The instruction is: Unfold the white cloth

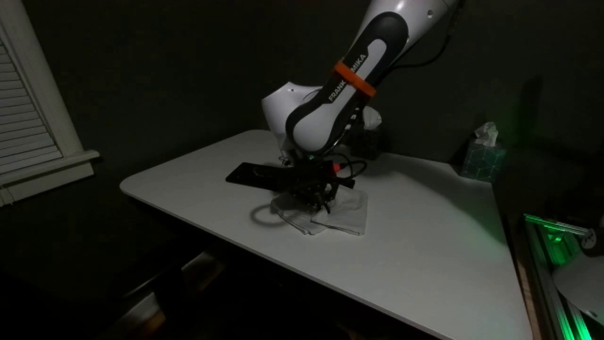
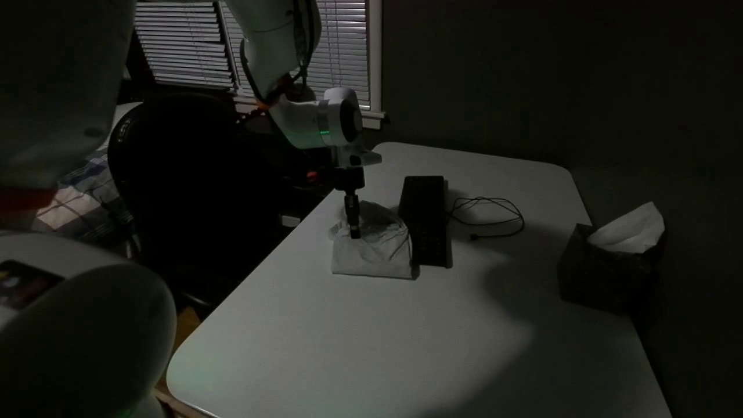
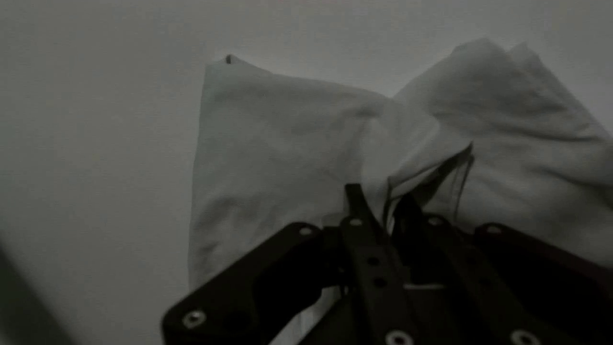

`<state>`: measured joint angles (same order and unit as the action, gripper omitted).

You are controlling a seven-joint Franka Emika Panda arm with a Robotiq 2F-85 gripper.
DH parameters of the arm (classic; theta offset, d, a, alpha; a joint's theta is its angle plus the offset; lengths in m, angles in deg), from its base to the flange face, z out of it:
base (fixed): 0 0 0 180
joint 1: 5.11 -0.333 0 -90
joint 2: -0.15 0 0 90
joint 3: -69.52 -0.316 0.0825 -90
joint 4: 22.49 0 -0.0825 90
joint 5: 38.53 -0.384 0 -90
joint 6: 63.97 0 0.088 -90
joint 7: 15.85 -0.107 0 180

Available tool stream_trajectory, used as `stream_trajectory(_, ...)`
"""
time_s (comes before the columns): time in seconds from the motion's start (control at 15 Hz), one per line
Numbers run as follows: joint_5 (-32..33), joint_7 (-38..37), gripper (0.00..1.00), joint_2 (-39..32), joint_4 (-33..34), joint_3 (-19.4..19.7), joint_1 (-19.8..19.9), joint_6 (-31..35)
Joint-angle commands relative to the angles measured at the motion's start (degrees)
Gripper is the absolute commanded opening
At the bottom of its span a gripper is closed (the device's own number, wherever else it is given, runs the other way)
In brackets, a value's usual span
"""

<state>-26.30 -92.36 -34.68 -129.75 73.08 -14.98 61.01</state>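
The white cloth (image 1: 351, 215) lies rumpled and partly folded on the table. In an exterior view (image 2: 371, 264) it has a straight folded front edge and a raised, creased back part. In the wrist view the cloth (image 3: 278, 129) spreads to both sides, with creases running in between my fingers. My gripper (image 3: 380, 194) points down with its fingers close together on a pinched fold of the cloth. The gripper also shows low at the cloth in both exterior views (image 1: 324, 208) (image 2: 354, 233). Its pads and the cloth's underside are hidden.
A long flat black bar (image 2: 424, 217) lies right beside the cloth, with a black cable (image 2: 514, 212) past it. A dark tissue box (image 2: 603, 278) stands at the table's side edge. A patterned tissue box (image 1: 483, 160) stands at a corner. The table edge (image 1: 245, 238) is near the cloth.
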Motion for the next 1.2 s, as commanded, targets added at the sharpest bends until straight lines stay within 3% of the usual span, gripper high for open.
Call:
stream_trajectory(0.0, -1.3, -0.6, 0.13, 4.2, -3.3, 0.2, -1.0, -0.4)
stream_trajectory(0.13, -1.0, -0.6, 0.12, 6.2, -4.9, 0.1, -1.2, 0.2)
stream_trajectory(0.2, -1.0, -0.4, 0.03, 7.1, -5.6, 0.0, -1.2, 0.2)
stream_trajectory(0.47, -1.5, 2.9, 0.01, 9.4, -8.3, -1.2, -0.2, 0.8)
stream_trajectory(0.87, 11.1, -0.4, 0.01, 20.1, -14.9, -0.9, -6.0, 2.7)
stream_trajectory(1.13, 12.4, -5.3, 0.01, 27.1, -21.2, -2.7, -5.2, 0.1)
